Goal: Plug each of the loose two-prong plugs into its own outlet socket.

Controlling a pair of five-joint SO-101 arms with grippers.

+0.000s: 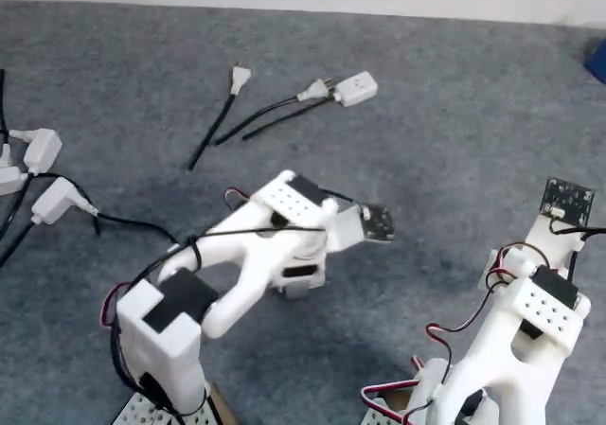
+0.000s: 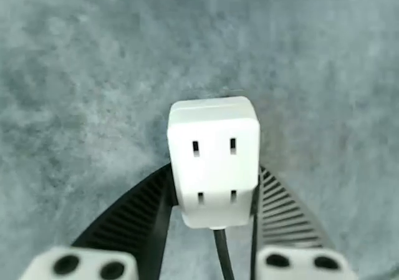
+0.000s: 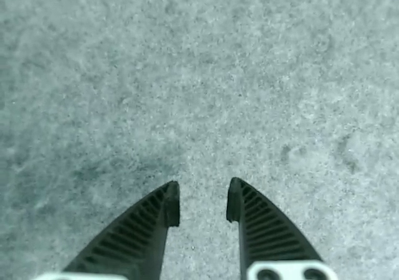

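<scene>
My left gripper (image 2: 215, 183) is shut on a white outlet socket (image 2: 214, 161). The socket shows two pairs of slots, and its black cord runs back between the black fingers (image 2: 143, 211). In the high view the left arm (image 1: 284, 226) hangs over the middle of the grey carpet. One loose two-prong plug (image 1: 240, 77) with a black cord lies at the back. A second plug (image 1: 315, 90) meets another white socket (image 1: 356, 87); I cannot tell whether it is seated. Over bare carpet, my right gripper (image 3: 201, 202) is open with nothing between its fingers. The right arm (image 1: 530, 311) stands at the right.
Several white plug blocks with black cords lie at the left edge, one at the top (image 1: 38, 149) and one lower (image 1: 57, 201). A black cable (image 1: 133, 223) runs from there towards the left arm. A blue object (image 1: 598, 61) sits at the far right edge.
</scene>
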